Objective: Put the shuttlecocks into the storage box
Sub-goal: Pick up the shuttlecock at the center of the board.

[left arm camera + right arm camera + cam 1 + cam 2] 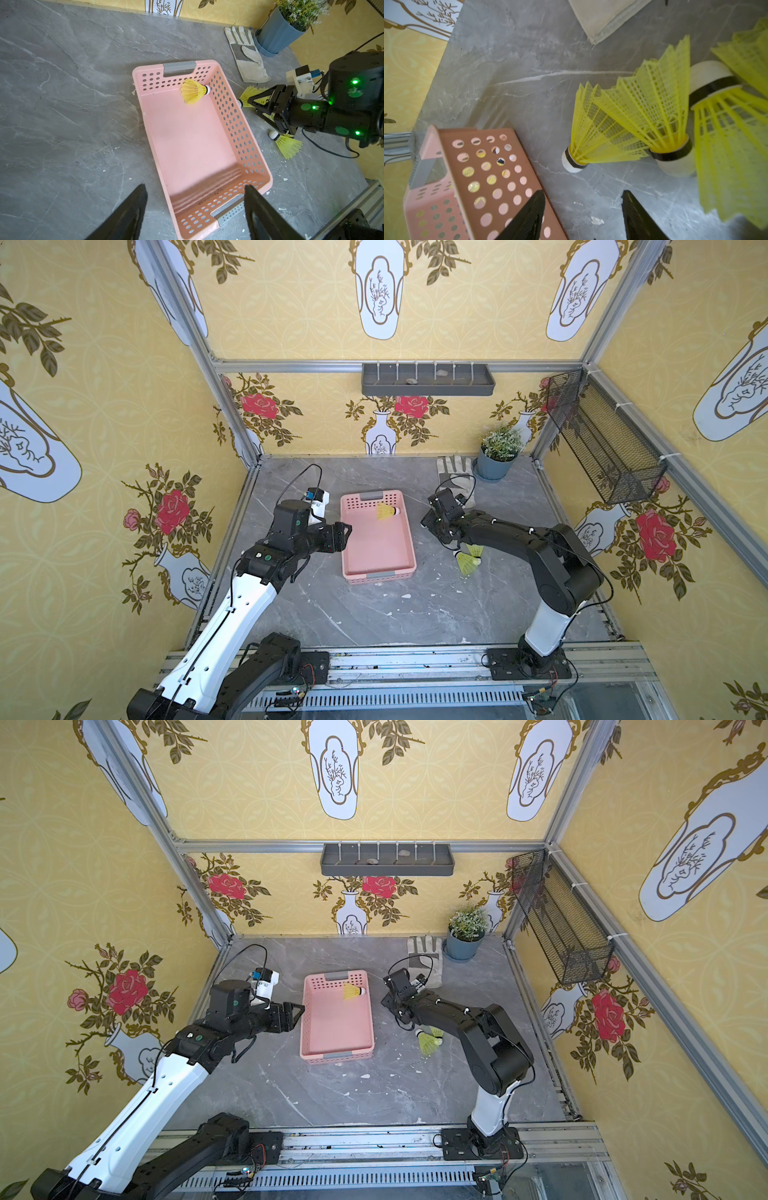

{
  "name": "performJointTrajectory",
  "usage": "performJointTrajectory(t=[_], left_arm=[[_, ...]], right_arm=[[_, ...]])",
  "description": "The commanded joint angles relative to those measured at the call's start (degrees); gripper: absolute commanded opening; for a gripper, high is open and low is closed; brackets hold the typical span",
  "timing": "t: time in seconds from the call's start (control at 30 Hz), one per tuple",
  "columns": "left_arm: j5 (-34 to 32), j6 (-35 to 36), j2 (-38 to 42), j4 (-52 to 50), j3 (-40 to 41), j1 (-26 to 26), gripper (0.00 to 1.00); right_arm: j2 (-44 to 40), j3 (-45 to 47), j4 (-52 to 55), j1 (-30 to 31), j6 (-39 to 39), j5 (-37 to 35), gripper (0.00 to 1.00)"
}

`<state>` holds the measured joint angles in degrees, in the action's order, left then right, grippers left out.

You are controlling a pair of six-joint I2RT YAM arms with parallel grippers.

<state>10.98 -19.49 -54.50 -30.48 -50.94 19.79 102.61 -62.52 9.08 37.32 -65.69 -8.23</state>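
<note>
While beside shuttlecocks (643, 116), right hand (582, 193) agape

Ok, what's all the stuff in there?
storage basket: one, pink, table middle
shuttlecock in basket: one, yellow-green, basket's far end
shuttlecocks on table: at least four, yellow-green, right of basket
potted plant: one, green in blue pot, far right corner
work glove: one, white and grey, beside the pot
divided tray: one, dark grey, back wall
wire mesh basket: one, black, right wall
left end effector: one, black, open beside basket
right end effector: one, black, open near table shuttlecocks
</note>
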Motion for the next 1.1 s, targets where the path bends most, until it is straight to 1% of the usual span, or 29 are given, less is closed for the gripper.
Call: performJointTrajectory(t=[0.0, 0.1, 0.27, 0.5, 0.7, 0.8, 0.87, 0.93, 1.07], left_arm=[[0.5, 0.3, -0.1, 2.1, 0.1, 0.0, 0.76], [0.5, 0.3, 0.0, 2.1, 0.1, -0.1, 0.76], [0.4, 0.3, 0.0, 2.2, -0.1, 0.0, 0.76], [0.6, 0.4, -0.2, 2.1, -0.2, 0.0, 0.75], [0.5, 0.4, -0.1, 2.0, -0.2, 0.0, 0.75], [0.5, 0.4, 0.1, 1.9, -0.2, 0.0, 0.75], [0.3, 0.4, 0.2, 1.8, -0.1, 0.0, 0.75], [0.3, 0.4, 0.3, 1.7, -0.2, 0.0, 0.75], [0.2, 0.5, 0.4, 1.7, -0.2, 0.0, 0.75]], right_arm=[[1.2, -1.0, 1.0, -0.4, -5.1, -2.5, 0.61], [2.4, -1.3, 0.9, -0.9, -6.8, -2.9, 0.62], [5.6, -4.3, 2.8, -2.0, -6.5, -1.5, 0.64], [8.9, -8.2, 4.8, -2.0, -5.3, -1.3, 0.68], [12.1, -11.8, 7.9, -2.0, -3.8, -1.0, 0.66], [13.0, -12.5, 8.6, -1.8, -2.6, -1.1, 0.59], [13.2, -12.8, 8.9, -1.7, -1.5, -1.4, 0.52], [13.1, -12.9, 9.1, -1.7, 0.0, -1.7, 0.42], [12.3, -13.5, 9.1, -1.0, 4.9, -2.0, 0.32]])
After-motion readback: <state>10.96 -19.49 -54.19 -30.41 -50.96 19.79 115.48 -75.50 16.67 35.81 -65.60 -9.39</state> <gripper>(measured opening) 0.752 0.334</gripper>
